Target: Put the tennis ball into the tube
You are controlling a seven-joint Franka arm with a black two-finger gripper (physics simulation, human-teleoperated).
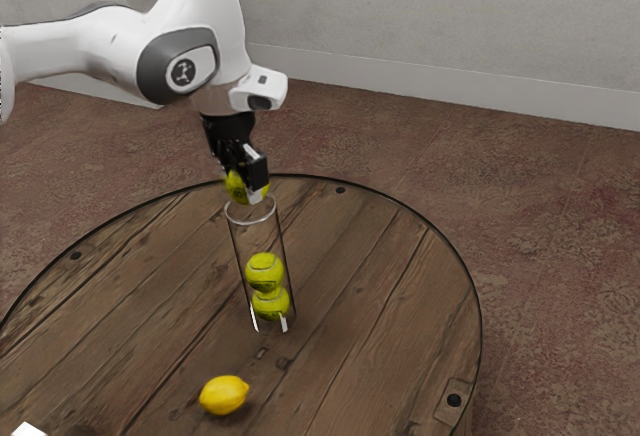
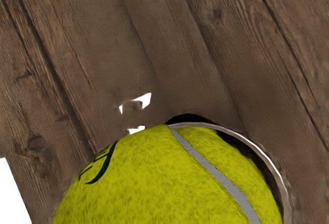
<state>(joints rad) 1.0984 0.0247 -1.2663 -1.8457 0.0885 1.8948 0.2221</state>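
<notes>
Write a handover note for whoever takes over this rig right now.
Gripper: shut on a tennis ball, just over the tube's mouth.
Tube: upright on the table, two balls stacked inside.
Nearby: lemon, not part of the job.
Done: ball gripped and brought to the tube.
Left: check it's centred, lower it in, let go.

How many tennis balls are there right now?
3: one ball in the gripper, at the mouth of the tube; the upper ball inside it, atop the lower ball.
</notes>
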